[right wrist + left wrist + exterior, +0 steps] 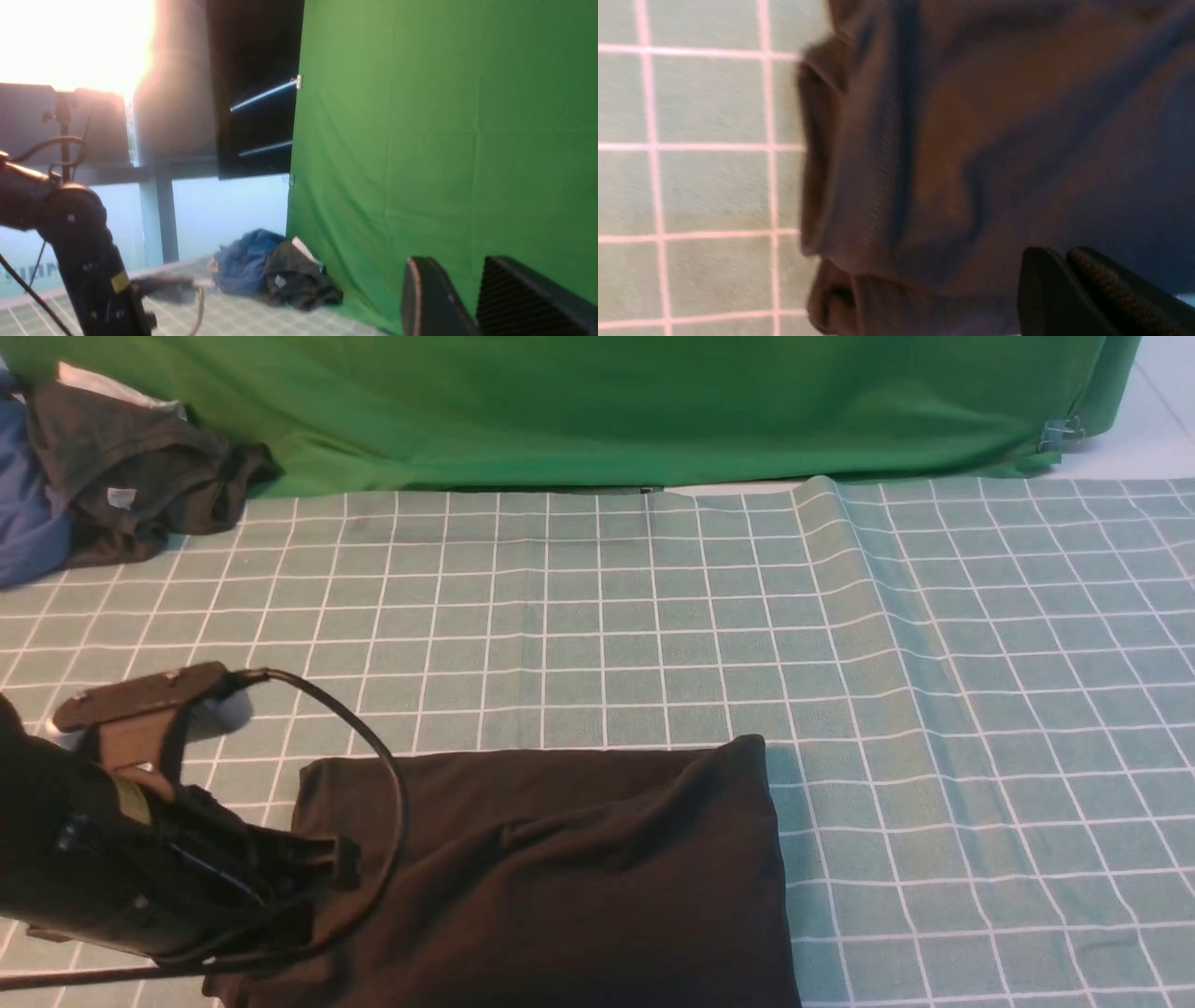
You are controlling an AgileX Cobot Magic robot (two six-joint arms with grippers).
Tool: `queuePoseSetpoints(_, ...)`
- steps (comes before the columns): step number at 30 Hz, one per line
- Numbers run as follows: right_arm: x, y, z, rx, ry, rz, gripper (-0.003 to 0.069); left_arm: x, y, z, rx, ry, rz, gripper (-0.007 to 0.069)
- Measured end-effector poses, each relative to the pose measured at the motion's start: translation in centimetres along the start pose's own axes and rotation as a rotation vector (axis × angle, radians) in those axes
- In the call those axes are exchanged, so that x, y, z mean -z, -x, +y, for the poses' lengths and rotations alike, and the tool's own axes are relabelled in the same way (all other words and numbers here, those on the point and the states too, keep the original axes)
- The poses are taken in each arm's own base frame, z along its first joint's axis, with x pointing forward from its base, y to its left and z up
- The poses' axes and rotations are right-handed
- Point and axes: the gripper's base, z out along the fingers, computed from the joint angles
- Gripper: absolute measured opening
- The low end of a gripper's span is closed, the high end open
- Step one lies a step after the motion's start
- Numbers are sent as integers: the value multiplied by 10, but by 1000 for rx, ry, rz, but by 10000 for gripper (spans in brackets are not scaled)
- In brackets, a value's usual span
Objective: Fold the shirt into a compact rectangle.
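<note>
I think the shirt is nearly folded, so with my left end effector clenched and my right end effector released, I should tidy its edge next.

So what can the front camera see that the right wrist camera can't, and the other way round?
Only the front view shows the black shirt, lying folded on the checked cloth. Only the right wrist view shows the right claw, open with nothing in it, and a bright window. Both show the green backdrop, the checked cloth, the left arm, and the pile by the backdrop: a blue garment and a dark grey garment.
</note>
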Motion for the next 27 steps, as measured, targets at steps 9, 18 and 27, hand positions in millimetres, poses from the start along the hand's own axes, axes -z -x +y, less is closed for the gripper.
queuePoseSetpoints(9,-56,8,-23,-80,-371,773,21,8,9,42,126,18,25,11)
queuePoseSetpoints(18,-110,9,-15,-10,-311,1097,19,13,8,64,196,48,50,11)
queuePoseSetpoints(27,-136,-31,-55,-138,-290,1307,10,13,12,64,139,42,10,15)
